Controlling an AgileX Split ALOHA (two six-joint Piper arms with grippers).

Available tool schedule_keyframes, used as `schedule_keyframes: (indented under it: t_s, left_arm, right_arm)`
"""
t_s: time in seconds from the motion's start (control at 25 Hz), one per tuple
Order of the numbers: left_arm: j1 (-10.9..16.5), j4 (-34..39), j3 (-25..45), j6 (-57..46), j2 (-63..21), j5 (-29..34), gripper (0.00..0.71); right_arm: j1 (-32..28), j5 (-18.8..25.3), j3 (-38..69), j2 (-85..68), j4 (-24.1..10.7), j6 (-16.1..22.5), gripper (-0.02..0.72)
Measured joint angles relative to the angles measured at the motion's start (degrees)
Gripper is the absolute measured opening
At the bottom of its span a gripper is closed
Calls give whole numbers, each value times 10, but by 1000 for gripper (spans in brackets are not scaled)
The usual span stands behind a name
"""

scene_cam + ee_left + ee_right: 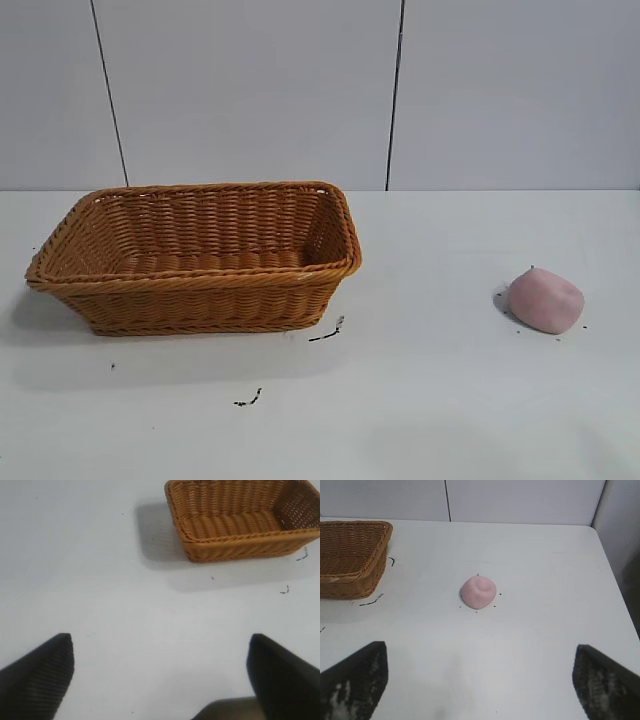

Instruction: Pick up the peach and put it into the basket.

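My left gripper hangs spread wide, the basket well ahead of its jaws; my right gripper gapes empty, the peach ahead between them, where a lumpy, off-centre grab could slip

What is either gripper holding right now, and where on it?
Nothing. Both the left gripper and right gripper are open and empty; the peach lies on the table, apart from the basket.

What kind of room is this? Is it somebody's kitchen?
Probably not a kitchen; more likely a robot test bench. A bare white table against plain grey wall panels holds only an orange-brown woven wicker basket and a small dull pink peach.
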Motion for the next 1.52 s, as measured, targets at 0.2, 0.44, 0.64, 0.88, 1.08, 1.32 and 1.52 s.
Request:
schedule_keyframes:
  t_s: [0.2,0.44,0.64,0.88,1.08,1.32,1.52]
  left_arm:
    - [0,0,0,0,0,0,692]
    - [0,0,0,0,0,0,692]
    - [0,0,0,0,0,0,692]
    - [0,0,0,0,0,0,692]
    - [0,0,0,0,0,0,692]
    - [0,0,0,0,0,0,692]
    - [0,0,0,0,0,0,692]
  right_arm:
    - [0,0,0,0,0,0,690]
    - [0,0,0,0,0,0,690]
    - [0,-8,-19,67,0,0,690]
    - [0,-58,-71,289,2,0,690]
    - [0,-78,-143,500,17,0,690]
    - [0,-80,-263,754,23,0,690]
    - [0,-67,-368,910,24,0,690]
